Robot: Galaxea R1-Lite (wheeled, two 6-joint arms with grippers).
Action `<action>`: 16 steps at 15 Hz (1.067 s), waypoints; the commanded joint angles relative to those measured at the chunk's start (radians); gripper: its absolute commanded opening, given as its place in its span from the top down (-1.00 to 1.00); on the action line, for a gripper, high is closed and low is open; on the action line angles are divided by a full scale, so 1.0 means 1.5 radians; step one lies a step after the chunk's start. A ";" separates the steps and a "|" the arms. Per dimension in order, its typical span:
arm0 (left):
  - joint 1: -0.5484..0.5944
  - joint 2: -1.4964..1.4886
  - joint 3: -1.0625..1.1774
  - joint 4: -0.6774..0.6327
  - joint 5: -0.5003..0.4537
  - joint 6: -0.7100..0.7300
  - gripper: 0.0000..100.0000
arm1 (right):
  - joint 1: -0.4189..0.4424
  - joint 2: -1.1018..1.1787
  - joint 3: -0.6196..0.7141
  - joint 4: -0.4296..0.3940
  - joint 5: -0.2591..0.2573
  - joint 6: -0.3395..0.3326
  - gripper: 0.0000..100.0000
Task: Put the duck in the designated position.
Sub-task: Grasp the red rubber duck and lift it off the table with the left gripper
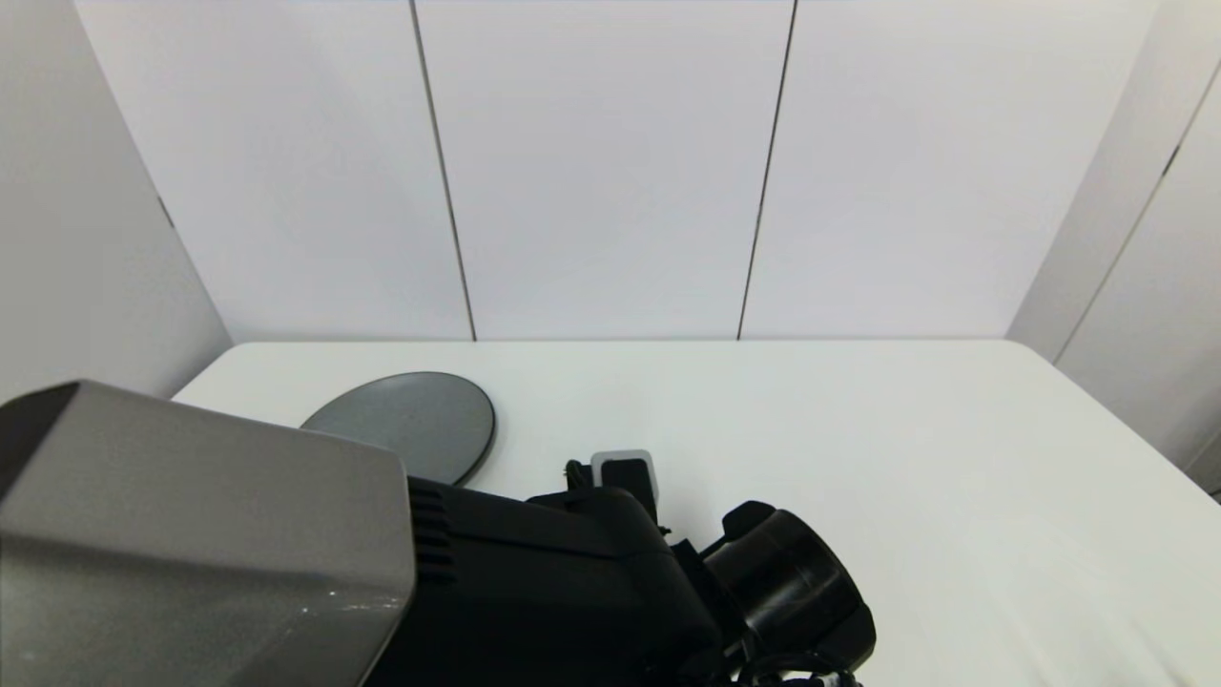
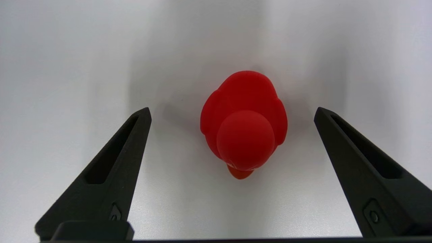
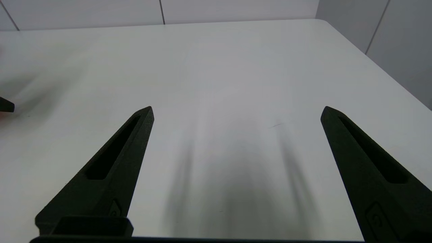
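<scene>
Left end effector (image 2: pixel 233 113) spread — one duck (image 2: pixel 243 125), one plate (image 1: pixel 410 420)

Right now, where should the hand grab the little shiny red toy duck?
Grab the little shiny red toy duck by its round body sides, coming down at a slant. The open left hand has a finger on each side, and the head looks too small and smooth.

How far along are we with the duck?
Early. Done: the left hand is open, a finger on each side of the duck. In hand: nothing gripped; the duck sits on the table. Left: grasp, lift, place. The right hand is open, idle.
</scene>
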State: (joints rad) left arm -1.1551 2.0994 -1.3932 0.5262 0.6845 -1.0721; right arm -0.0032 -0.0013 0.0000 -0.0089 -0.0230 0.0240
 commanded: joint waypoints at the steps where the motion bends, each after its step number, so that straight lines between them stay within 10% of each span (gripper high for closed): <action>1: 0.000 -0.002 0.000 0.013 0.002 -0.002 1.00 | 0.000 0.001 0.000 0.000 0.000 0.000 -1.00; 16: 0.017 -0.100 0.008 0.051 0.022 0.045 1.00 | 0.000 0.001 0.000 0.000 0.000 0.000 -1.00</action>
State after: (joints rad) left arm -1.1487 2.0166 -1.3898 0.5877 0.7070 -1.0347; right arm -0.0032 -0.0013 0.0000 -0.0089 -0.0226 0.0249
